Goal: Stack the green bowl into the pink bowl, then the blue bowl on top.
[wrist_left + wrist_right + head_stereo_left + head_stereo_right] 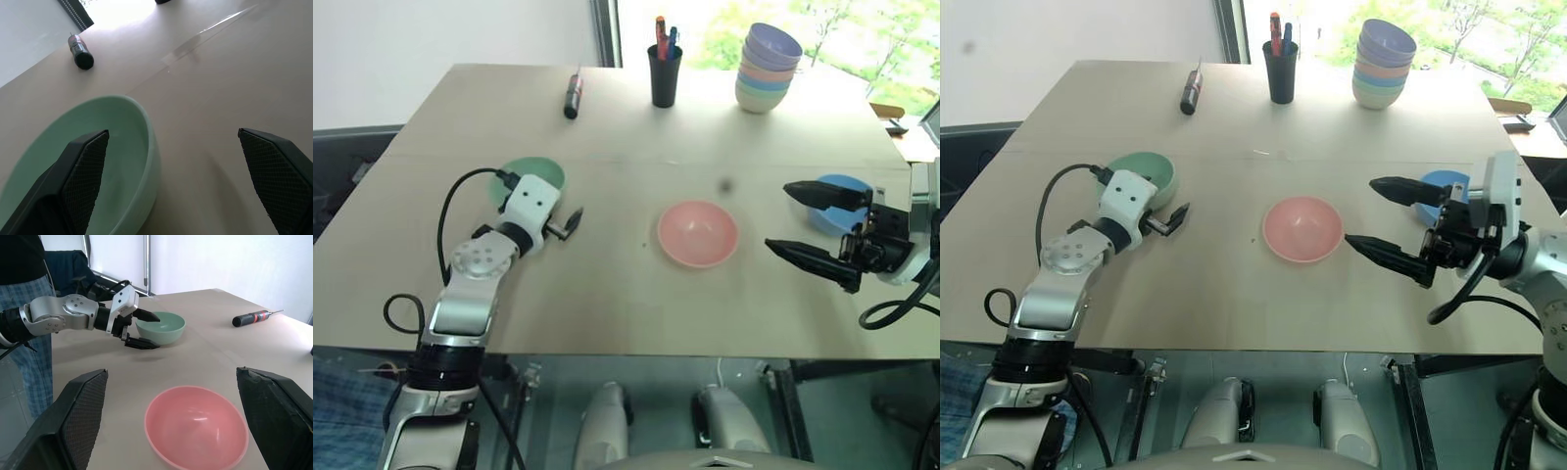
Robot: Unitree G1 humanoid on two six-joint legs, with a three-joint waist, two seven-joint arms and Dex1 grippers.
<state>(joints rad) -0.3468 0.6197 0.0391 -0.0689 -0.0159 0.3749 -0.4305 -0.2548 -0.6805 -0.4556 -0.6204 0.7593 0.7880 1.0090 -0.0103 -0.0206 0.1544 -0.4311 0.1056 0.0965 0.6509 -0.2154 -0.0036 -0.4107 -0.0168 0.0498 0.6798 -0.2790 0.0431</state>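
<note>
Each arm is silver-grey metal with black joints, a round screw-dotted elbow disc and a white wrist block. Black cables loop beside both. The left gripper (pixel 1173 217) and right gripper (pixel 1386 217) carry black, cross-hatched, tapered fingers (pixel 85 171).

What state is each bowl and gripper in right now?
green bowl: upright, empty, left gripper's finger over its rim
pink bowl: upright, empty, untouched
blue bowl: on table, partly hidden behind the right gripper
left gripper: open
right gripper: open, holding nothing
</note>
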